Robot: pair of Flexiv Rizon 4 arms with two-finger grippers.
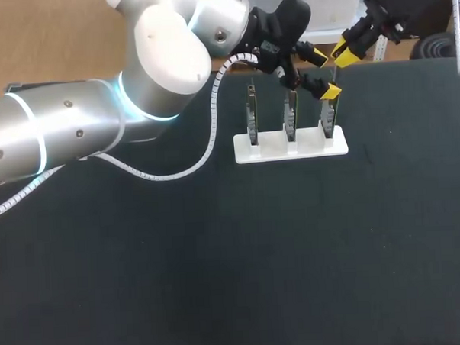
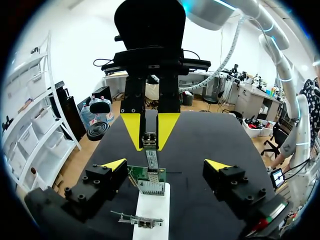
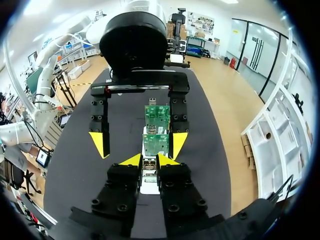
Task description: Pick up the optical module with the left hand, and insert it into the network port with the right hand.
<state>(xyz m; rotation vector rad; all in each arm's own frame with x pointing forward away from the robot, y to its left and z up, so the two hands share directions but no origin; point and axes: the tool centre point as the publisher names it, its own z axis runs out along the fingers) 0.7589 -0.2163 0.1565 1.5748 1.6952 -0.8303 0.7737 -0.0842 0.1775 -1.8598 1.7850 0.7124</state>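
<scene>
In the head view the upper edge cuts off my right arm; only my right gripper (image 1: 344, 51) shows, and what sits between its yellow tips is too small to tell. My left gripper (image 1: 325, 75) covers the top of the rightmost upright green circuit board (image 1: 329, 122). In the right wrist view my own black fingers (image 3: 172, 185) hide most of the small silver metal optical module (image 3: 149, 167) and of the flat white plastic stand (image 3: 148, 189), and the third board is behind the other two. From the left wrist view I cannot tell whether the module's tip is inside the silver-caged network port (image 2: 151, 187).
</scene>
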